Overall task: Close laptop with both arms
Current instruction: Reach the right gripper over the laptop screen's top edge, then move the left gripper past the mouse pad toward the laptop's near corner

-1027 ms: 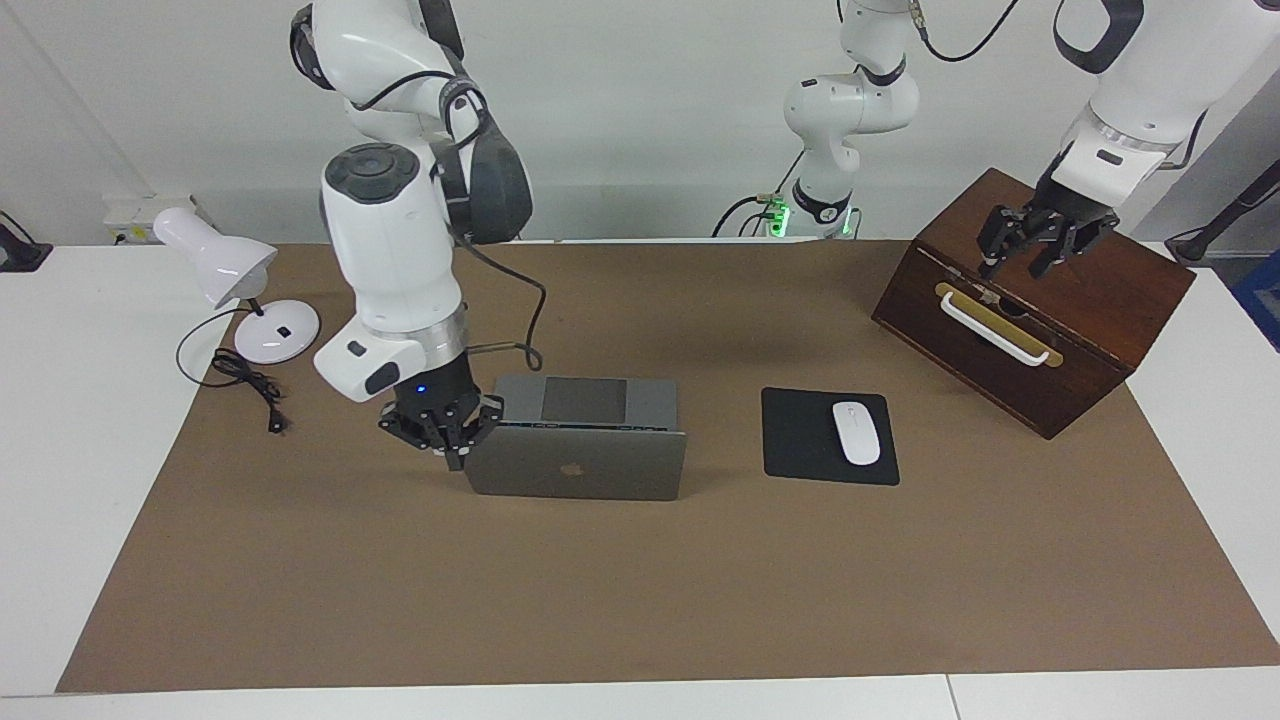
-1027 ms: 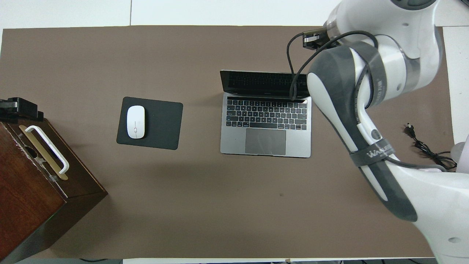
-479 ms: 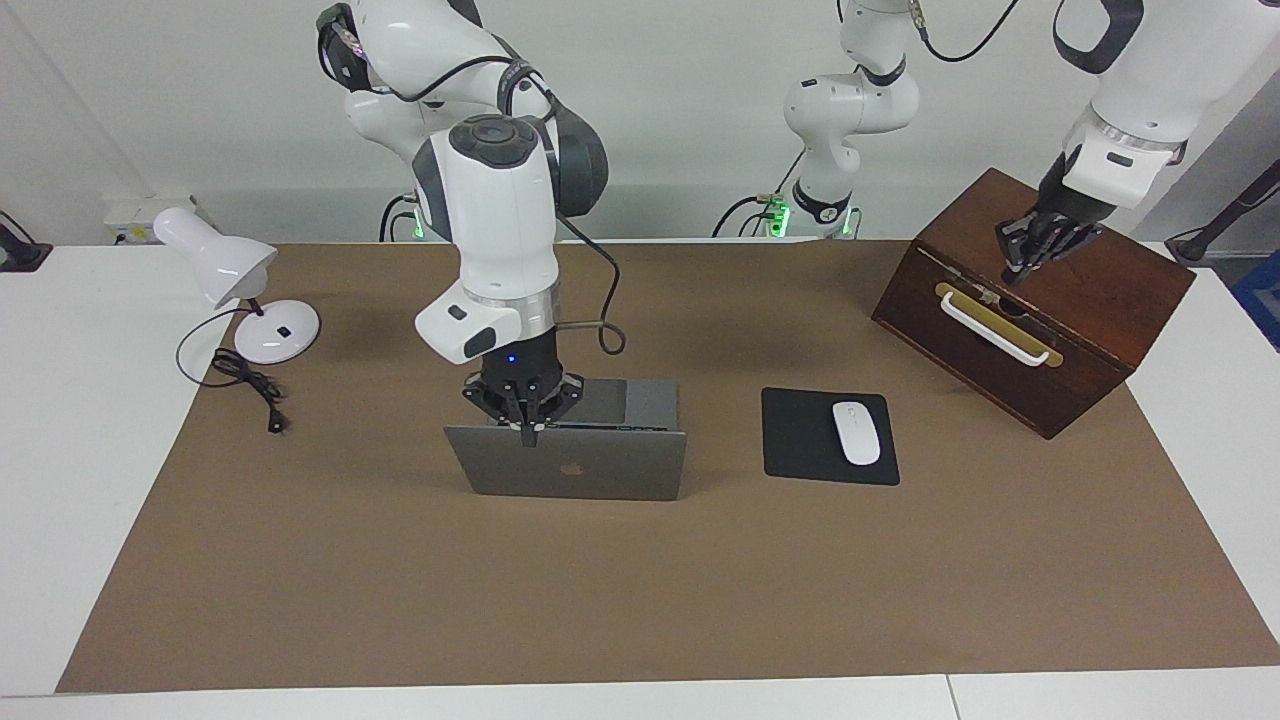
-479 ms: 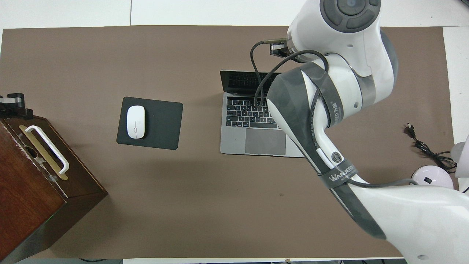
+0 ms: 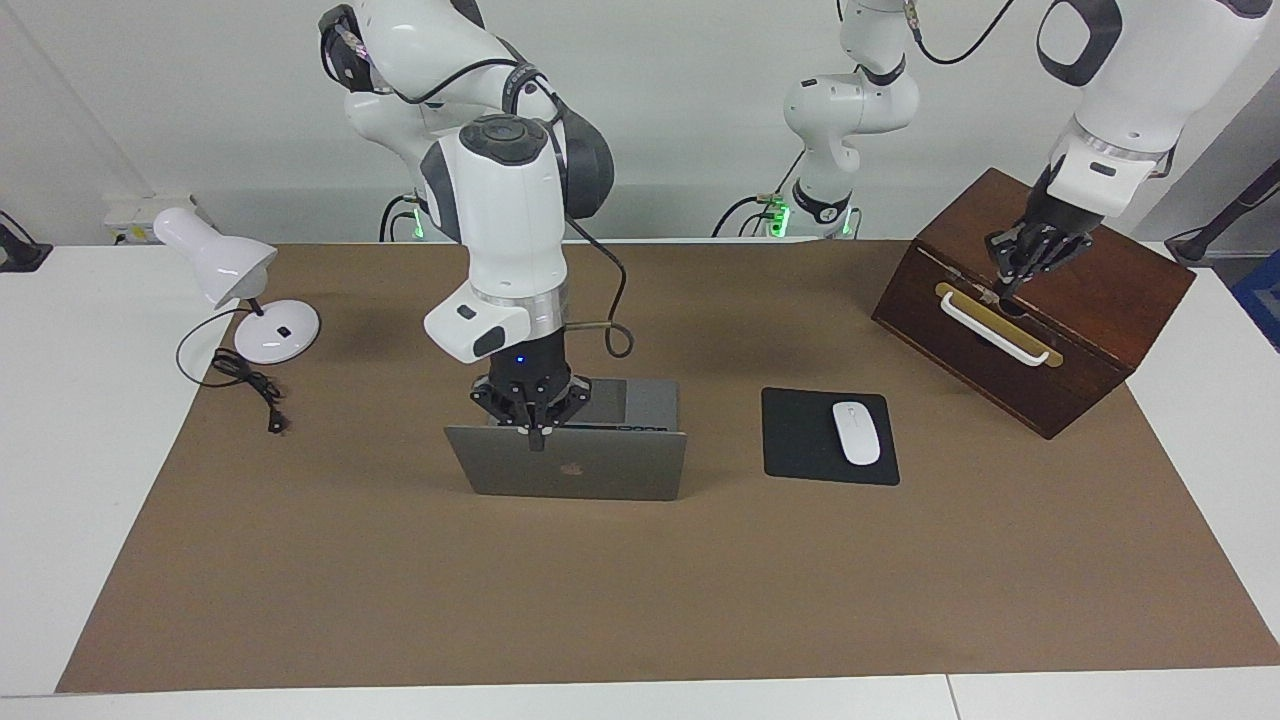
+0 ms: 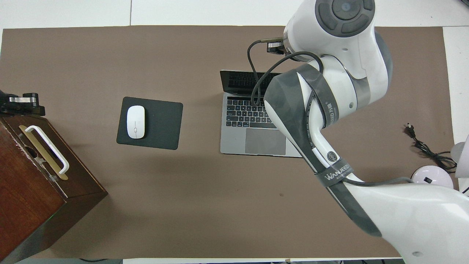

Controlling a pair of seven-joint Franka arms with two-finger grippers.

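Laptop (image 5: 575, 465) stands open mid-surface, beside the mouse pad (image 5: 828, 436). The right pincer (image 5: 538, 432), fingertips closed together, now hovers just beyond the lid's top edge, having come from its corner. The left pincer (image 5: 1012, 285), since shut, hangs over the wooden box (image 5: 1040, 300).

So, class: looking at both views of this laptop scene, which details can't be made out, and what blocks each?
- Overhead view: the right end effector is partly hidden under its own arm.
- Overhead view: part of the laptop keyboard and screen is covered by that arm.
- Overhead view: the box is cut off by the edge.
- Facing view: the laptop screen faces away; only the lid shows.
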